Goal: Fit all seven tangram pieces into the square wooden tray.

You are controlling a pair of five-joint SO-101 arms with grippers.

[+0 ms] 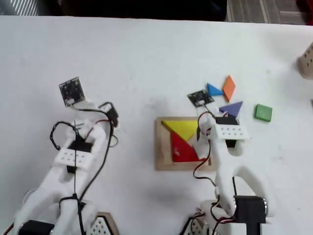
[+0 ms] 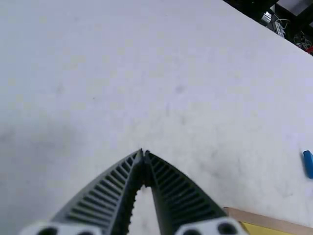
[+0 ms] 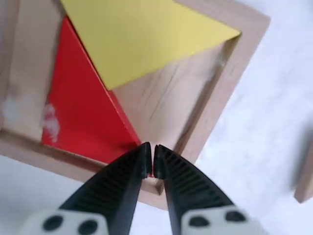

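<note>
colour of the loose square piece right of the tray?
Green. The square piece shows best in the high view, lying on the table.

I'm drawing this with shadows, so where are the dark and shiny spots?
Left wrist view: a soft grey shadow on the table beside the left pincer. Right wrist view: a pale patch, maybe glare, on the red triangle. High view: greyer table around the arms.

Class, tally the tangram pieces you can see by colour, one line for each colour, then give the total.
Yellow piece: 1
Red piece: 1
Blue piece: 1
Orange piece: 1
Purple piece: 1
Green piece: 1
Total: 6 in view, 2 in the tray and 4 on the table.
</note>
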